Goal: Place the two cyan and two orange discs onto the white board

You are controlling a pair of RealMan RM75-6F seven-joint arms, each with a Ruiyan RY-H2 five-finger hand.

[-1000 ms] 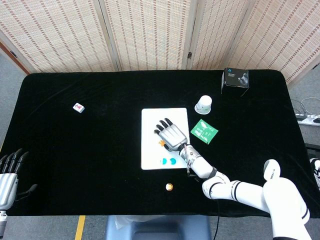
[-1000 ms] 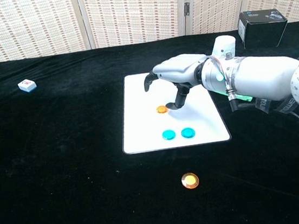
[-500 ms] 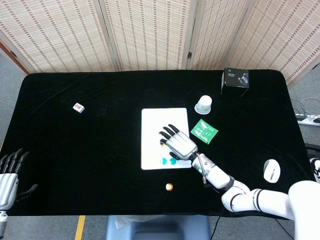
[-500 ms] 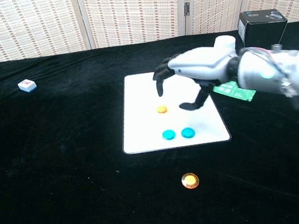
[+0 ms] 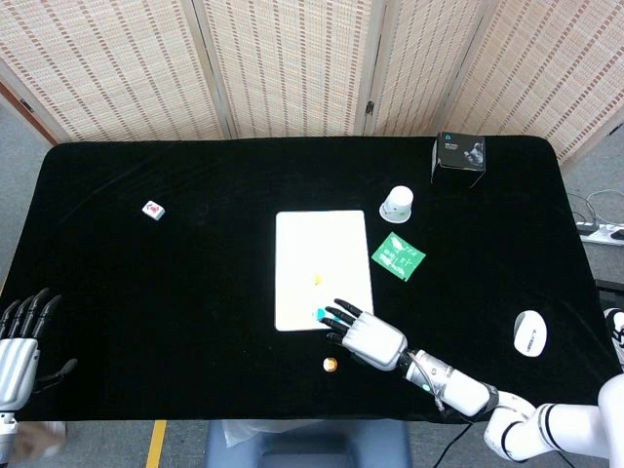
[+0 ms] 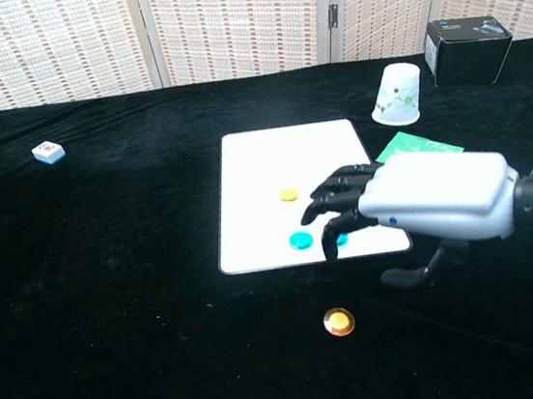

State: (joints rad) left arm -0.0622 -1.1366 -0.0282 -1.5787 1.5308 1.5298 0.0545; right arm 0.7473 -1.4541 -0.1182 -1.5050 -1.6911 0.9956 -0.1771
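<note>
Tabletop (image 6: 114, 306): black cloth, centre frame.
Board (image 6: 262, 161): holds three discs.
Orange disc (image 6: 338, 322): lower centre, unplaced.
Right hand (image 6: 414, 209): spread, empty, near it.

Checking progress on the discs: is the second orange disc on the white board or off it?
Off. The second orange disc lies on the black cloth just in front of the white board, untouched.

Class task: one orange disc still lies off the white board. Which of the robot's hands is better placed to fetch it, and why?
The right hand: it hovers open near the orange disc in front of the white board. The left hand sits at the table's far left edge.
</note>
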